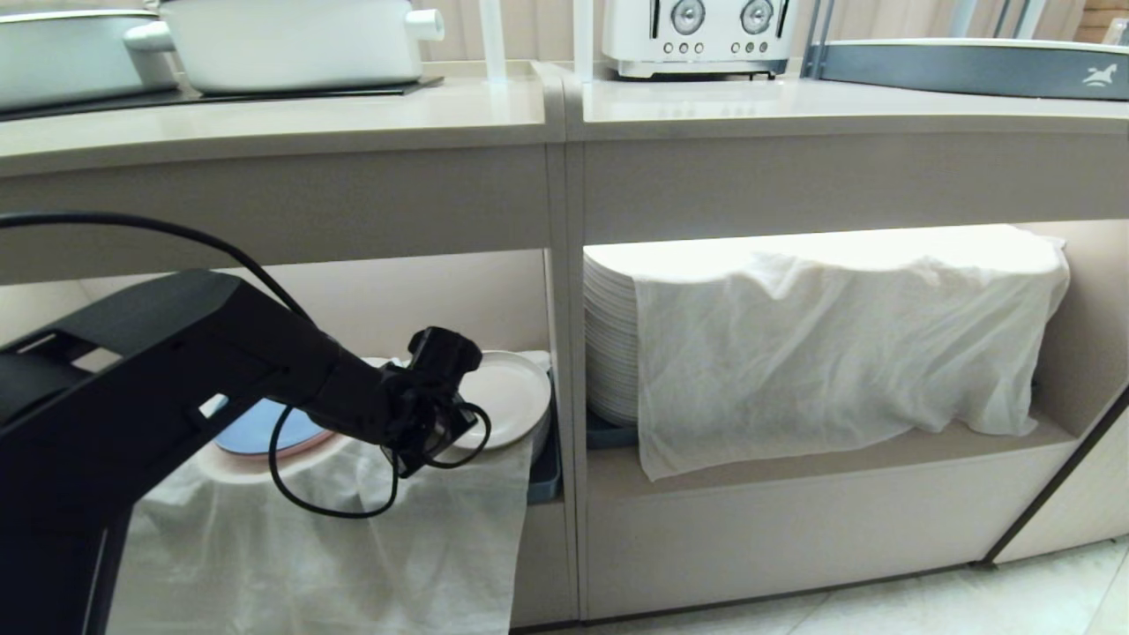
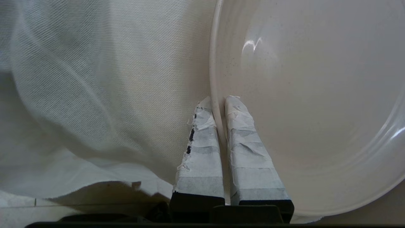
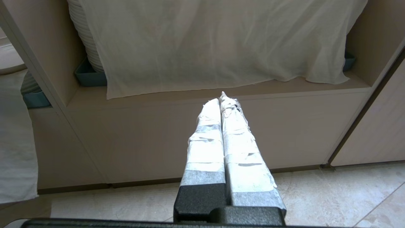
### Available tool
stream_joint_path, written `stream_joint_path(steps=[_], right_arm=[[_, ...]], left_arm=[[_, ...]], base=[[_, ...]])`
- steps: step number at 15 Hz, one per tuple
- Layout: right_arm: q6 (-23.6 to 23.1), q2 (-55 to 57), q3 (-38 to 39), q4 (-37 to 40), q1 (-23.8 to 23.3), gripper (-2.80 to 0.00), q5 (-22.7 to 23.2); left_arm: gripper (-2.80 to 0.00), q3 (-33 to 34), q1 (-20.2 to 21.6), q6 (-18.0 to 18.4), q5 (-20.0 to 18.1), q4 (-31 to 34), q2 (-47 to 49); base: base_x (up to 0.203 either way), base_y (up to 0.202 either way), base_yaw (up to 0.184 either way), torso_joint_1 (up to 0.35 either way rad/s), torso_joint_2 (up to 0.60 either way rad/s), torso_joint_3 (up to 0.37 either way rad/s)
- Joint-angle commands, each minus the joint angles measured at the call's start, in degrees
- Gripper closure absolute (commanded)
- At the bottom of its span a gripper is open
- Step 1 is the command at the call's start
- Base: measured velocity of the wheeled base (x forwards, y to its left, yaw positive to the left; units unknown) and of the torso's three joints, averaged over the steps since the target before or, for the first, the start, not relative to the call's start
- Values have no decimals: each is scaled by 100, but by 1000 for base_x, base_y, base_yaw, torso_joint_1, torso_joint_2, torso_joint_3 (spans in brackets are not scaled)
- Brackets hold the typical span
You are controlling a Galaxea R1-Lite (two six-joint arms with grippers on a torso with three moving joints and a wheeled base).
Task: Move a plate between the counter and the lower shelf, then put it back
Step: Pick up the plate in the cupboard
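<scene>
in the lower shelf (image 1: 370, 300), the left gripper (image 2: 221, 101) pinches the rim of the cream plate (image 2: 310, 104): one taped finger (image 2: 199, 152) sits outside the edge, the other on the plate's face, clamped tight. the plate lies over white cloth (image 2: 95, 95), just right of a blue plate (image 1: 256, 428). farther right, the right gripper (image 3: 223, 98) hangs with fingers pressed together, holding nothing, facing the neighbouring bay's draped stack (image 3: 202, 44).

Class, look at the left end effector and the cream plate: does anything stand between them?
Nothing does. The left end effector is already shut on the plate rim, one finger on each side, above the white cloth.
</scene>
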Motion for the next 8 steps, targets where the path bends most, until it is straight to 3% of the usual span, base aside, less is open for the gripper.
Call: stream_joint_path(steps=[1,4,8], right_arm=[[-1,0,0,-1,0,0,0],[-1,0,0,-6,0,0,0],[-1,0,0,-1,0,0,0]], left_arm=[[0,134,14,-88,13,-2,-171],[0,216,9,-327,7,15,-290],[0,590,6,-339,-11,15,-508]], base=[[0,0,0,0,0,0],[0,0,0,0,0,0],[0,0,0,0,0,0]])
